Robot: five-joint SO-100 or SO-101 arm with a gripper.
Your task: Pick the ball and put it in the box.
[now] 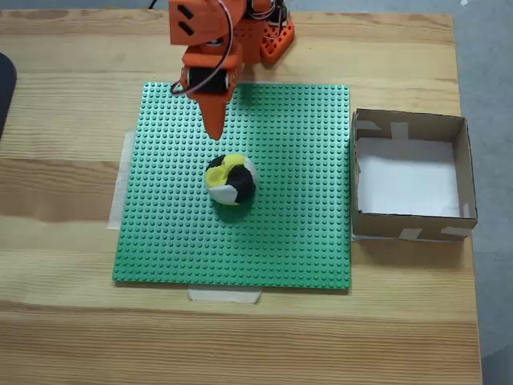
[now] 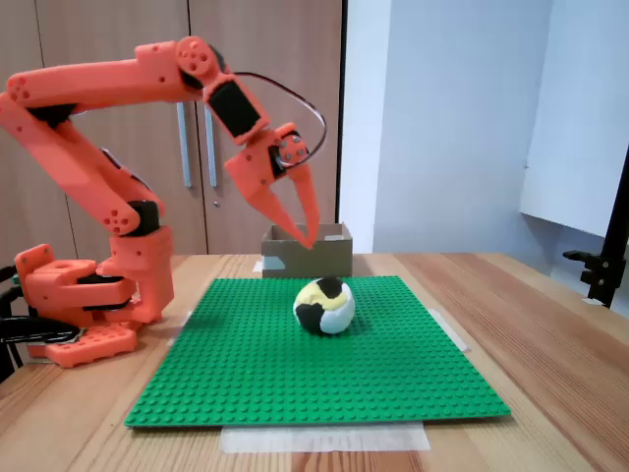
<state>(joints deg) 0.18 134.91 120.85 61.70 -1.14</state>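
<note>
The ball point(image 1: 230, 180), with yellow, black and white patches, rests on the green studded baseplate near its middle; it is also seen from the side point(image 2: 325, 305). The brown cardboard box point(image 1: 409, 226) with a white bottom stands just off the plate's right edge in a fixed view, and behind the plate point(image 2: 334, 258) in the other. My orange gripper point(image 1: 215, 132) hangs above the plate, short of the ball on the arm's side and higher than it point(image 2: 308, 239). Its fingers meet at the tips with nothing between them.
The green baseplate point(image 1: 296, 233) is taped to a wooden table point(image 1: 64, 321). The arm's orange base point(image 2: 84, 295) stands at the plate's edge. Cupboard doors and a white wall are behind. A black stand point(image 2: 600, 265) is at the table's far right.
</note>
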